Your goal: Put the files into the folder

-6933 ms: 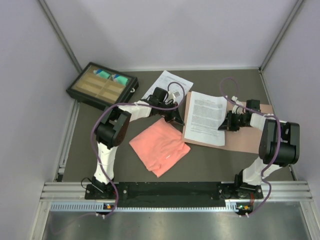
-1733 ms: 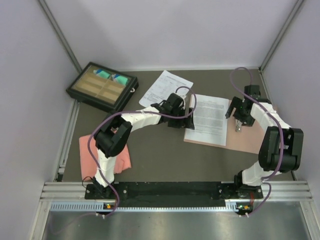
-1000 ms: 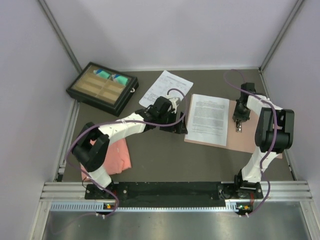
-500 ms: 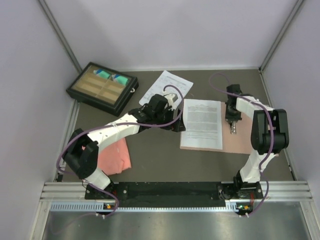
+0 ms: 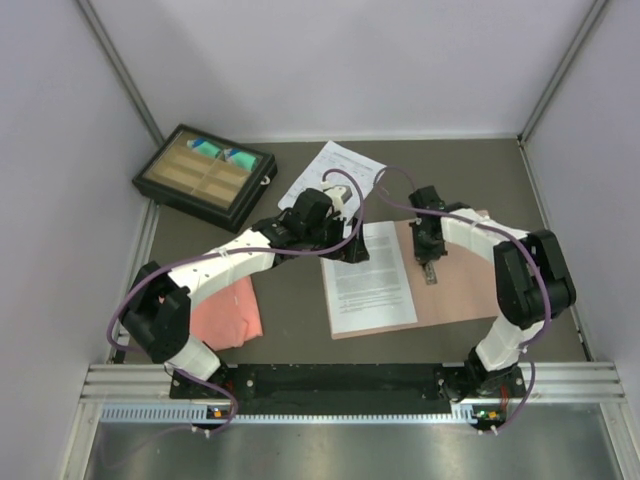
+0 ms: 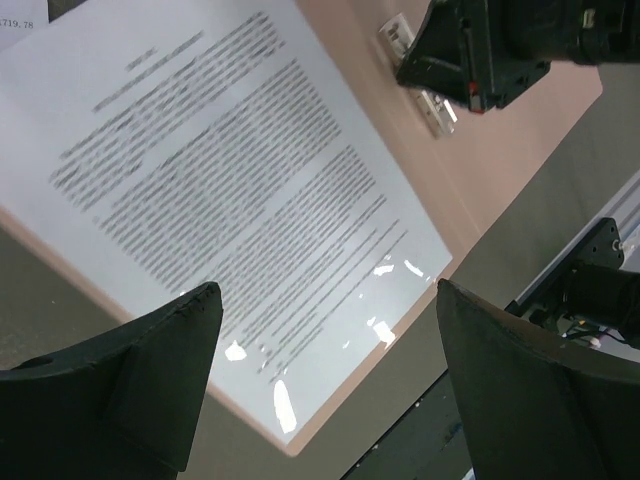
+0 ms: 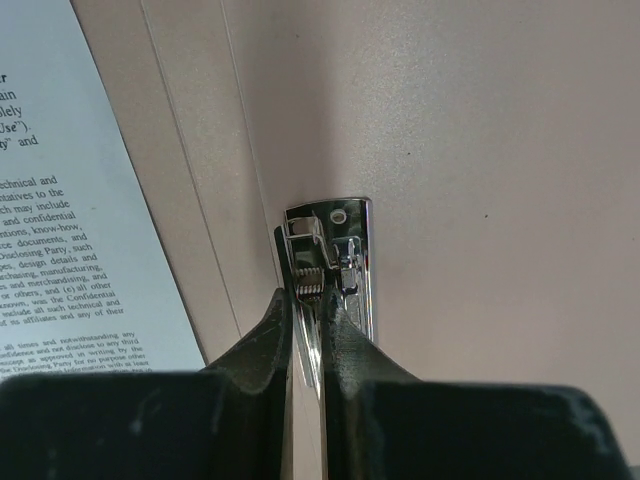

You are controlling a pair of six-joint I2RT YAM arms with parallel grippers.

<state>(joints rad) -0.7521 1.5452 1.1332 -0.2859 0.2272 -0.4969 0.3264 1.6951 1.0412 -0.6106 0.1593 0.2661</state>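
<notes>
Dense-text sheet sits on the folder's left flap, edges just inside the flap's. Right gripper pinches the metal clip at the folder's spine, left gripper hangs spread wide over that sheet. Table-layout sheet lies behind the folder, not touching it

The folder is seen lying open and flat on the tabletop, pale salmon-brown and turned a little askew. A chrome metal clip is fixed on the inner face beside the centre fold, and it is pinched between the closed fingers of the right gripper. The dense-text sheet is laid flat on the folder's left leaf. The table-layout sheet is seen on the bare tabletop behind, partly hidden.
</notes>
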